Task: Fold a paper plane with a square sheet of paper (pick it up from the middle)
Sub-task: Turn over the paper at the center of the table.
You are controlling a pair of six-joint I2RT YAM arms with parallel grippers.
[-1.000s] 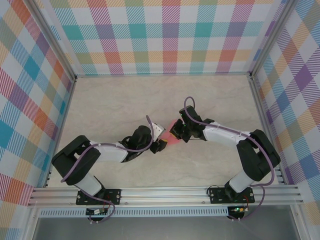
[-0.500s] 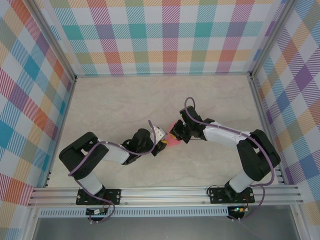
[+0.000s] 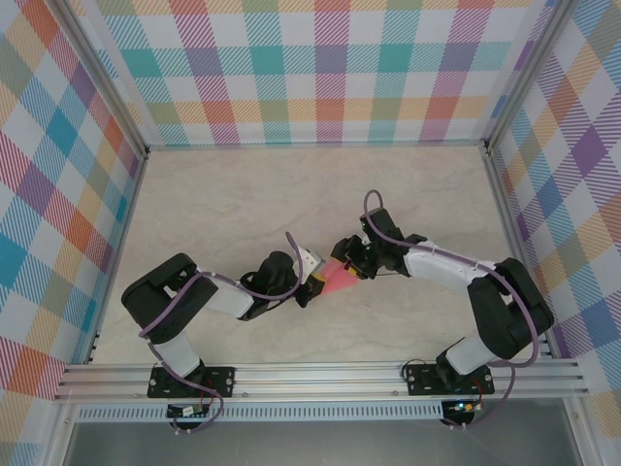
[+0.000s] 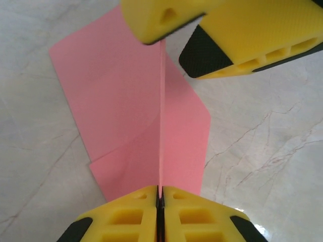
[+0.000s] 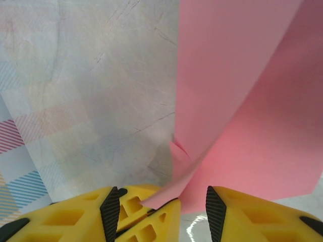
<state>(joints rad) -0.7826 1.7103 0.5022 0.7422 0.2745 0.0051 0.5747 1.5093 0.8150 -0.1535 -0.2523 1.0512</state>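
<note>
Left end effector (image 4: 160, 190), at the bottom of its wrist view: fingers pressed together, pinching the raised centre crease of the pink paper (image 4: 126, 101) at its near end. Right end effector (image 5: 164, 197): fingers spread, one on each side of the far end of the same crease. The paper passes between them, and whether either finger touches it cannot be told. The paper sits near the middle of the pale marbled worktop (image 4: 262, 141), between the two end effectors. Its long axis follows the crease, running straight from one end effector to the other, diagonally in the overhead view. Which end is the nose cannot be told. The paper is plain and unmarked, with two flaps sloping down from the upright crease to the worktop. The left flap is broader, and a faint curved crease crosses it.
</note>
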